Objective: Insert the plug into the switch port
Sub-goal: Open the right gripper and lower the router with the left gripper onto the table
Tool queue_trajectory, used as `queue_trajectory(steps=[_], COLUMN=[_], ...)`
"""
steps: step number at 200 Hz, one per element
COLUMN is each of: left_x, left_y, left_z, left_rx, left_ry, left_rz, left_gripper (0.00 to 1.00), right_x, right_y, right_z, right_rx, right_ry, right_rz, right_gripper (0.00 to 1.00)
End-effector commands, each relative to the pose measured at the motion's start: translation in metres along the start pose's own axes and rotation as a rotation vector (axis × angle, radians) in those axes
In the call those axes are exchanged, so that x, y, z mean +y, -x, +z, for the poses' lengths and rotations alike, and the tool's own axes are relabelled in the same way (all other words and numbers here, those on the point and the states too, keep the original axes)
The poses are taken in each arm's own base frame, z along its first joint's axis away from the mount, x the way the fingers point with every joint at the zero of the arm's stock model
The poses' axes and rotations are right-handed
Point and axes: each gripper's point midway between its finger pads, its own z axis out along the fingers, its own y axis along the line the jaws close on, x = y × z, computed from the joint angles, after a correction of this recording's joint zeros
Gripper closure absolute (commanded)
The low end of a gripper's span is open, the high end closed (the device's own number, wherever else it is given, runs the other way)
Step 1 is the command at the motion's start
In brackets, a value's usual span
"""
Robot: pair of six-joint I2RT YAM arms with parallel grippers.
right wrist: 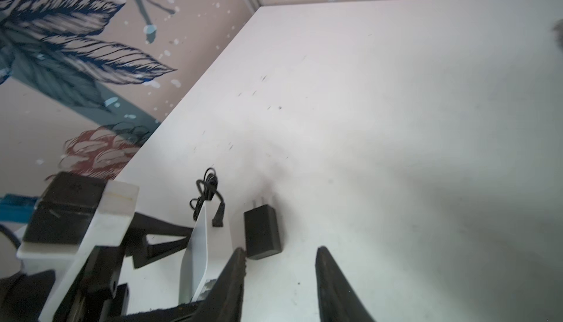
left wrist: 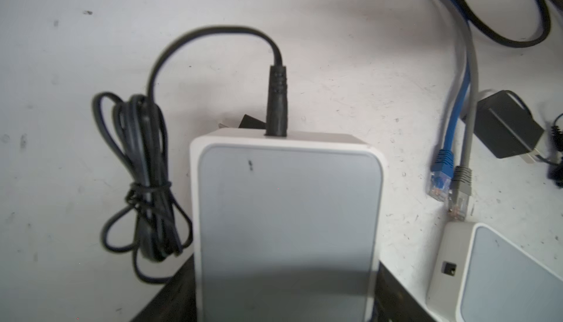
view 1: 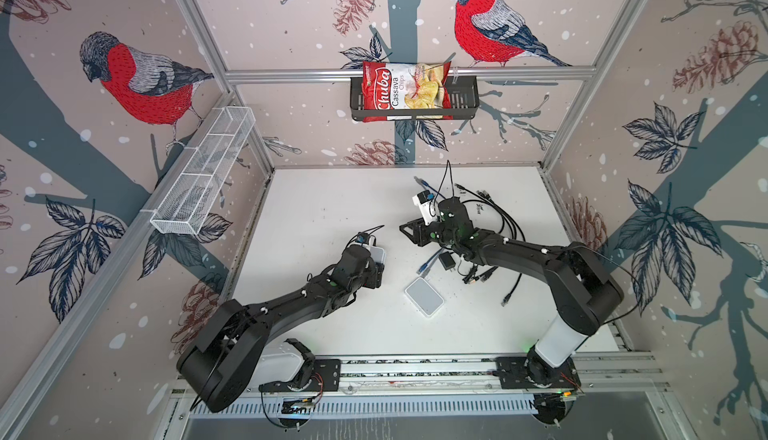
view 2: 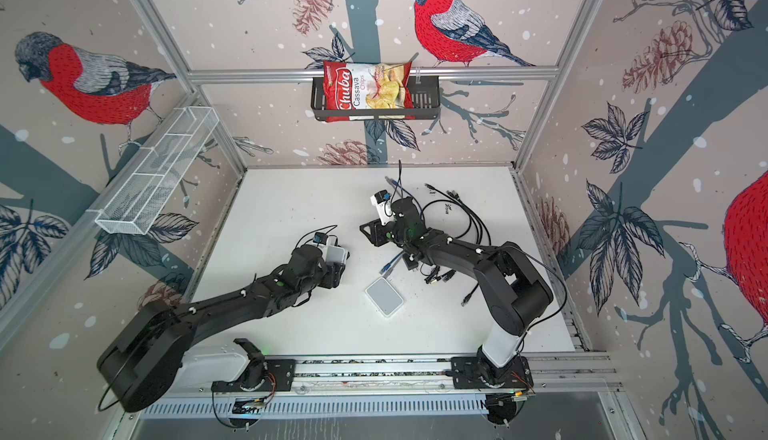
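Note:
The white switch [left wrist: 286, 214] is held off the table, my left gripper [left wrist: 286, 305] shut on its two sides. The black barrel plug [left wrist: 276, 101] stands with its tip in the switch's far edge. Its cord loops round to a tied bundle [left wrist: 146, 168] on the table. In both top views the switch [view 1: 378, 254] [view 2: 338, 255] shows at the left arm's tip. My right gripper [right wrist: 280, 253] [view 1: 409, 232] hangs open and empty, apart from the switch [right wrist: 196, 253] and plug [right wrist: 218, 217].
A black wall adapter [right wrist: 262, 232] lies on the table just beyond my right fingers. A second white box [view 1: 424, 295], blue and grey network cables [left wrist: 441, 168], another black adapter [left wrist: 505, 125] and several black cables [view 1: 494, 213] lie right of centre.

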Motion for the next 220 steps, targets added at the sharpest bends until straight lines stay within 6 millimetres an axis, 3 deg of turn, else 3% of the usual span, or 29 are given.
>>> queue_trajectory(steps=[1, 43, 85, 140, 166, 196, 220], left_x=[0.003, -0.001, 0.005, -0.025, -0.03, -0.025, -0.007], left_y=[-0.014, -0.028, -0.028, -0.017, -0.023, -0.037, -0.048], left_z=[0.007, 0.021, 0.031, 0.038, 0.038, 0.04, 0.043], left_rx=[0.11, 0.24, 0.27, 0.27, 0.301, 0.362, 0.435], left_ry=[0.028, 0.038, 0.107, 0.119, 0.092, 0.11, 0.193], left_rz=[-0.002, 0.015, 0.071, 0.237, 0.25, 0.231, 0.185], left_gripper=[0.38, 0.38, 0.39, 0.39, 0.39, 0.38, 0.37], right_x=[-0.017, -0.031, -0.038, -0.046, -0.046, -0.05, -0.055], right_y=[0.017, 0.03, 0.028, 0.023, 0.022, 0.023, 0.029], right_z=[-0.006, -0.016, -0.016, -0.013, -0.013, -0.016, -0.022], right_rx=[-0.048, -0.088, -0.084, -0.072, -0.065, -0.068, -0.084], right_ry=[-0.089, -0.158, -0.17, -0.178, -0.165, -0.163, -0.168], right_rz=[0.002, -0.02, -0.016, -0.005, 0.002, 0.016, 0.025], right_gripper=[0.59, 0.57, 0.57, 0.56, 0.56, 0.51, 0.48])
